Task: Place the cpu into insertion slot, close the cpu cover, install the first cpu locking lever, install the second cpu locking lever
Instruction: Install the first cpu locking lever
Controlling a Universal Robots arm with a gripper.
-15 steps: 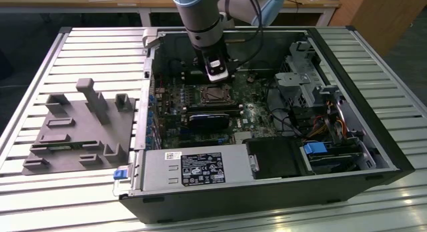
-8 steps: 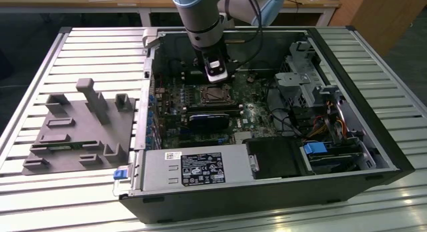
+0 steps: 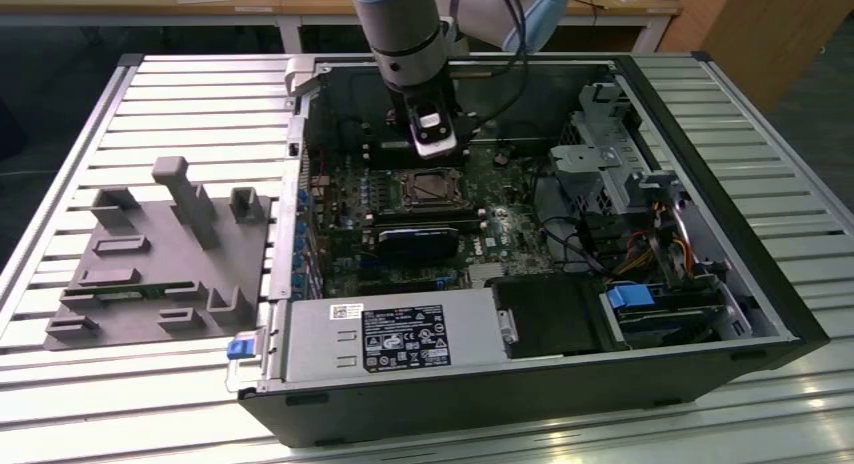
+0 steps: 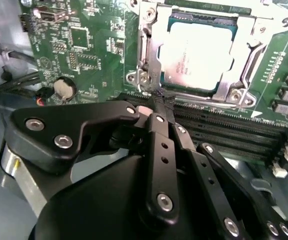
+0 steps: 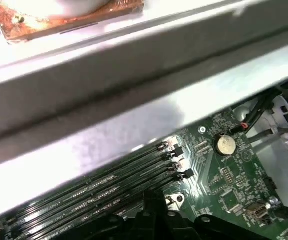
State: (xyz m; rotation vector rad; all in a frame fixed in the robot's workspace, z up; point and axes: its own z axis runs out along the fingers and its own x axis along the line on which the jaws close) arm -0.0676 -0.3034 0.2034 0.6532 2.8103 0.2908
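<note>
Jaws pressed together on nothing, black gripper (image 4: 160, 102) just beside the silvery hinged cpu cover (image 4: 151, 55), lowered over the silvery square cpu (image 4: 196, 55) in the insertion slot (image 3: 430, 187) of the dark green motherboard (image 4: 84, 45)

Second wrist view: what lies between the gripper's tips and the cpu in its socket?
In the second wrist view, the gripper sits beside the insertion slot; between it and the cpu lies the cpu cover, a silvery frame edge with screws.
</note>
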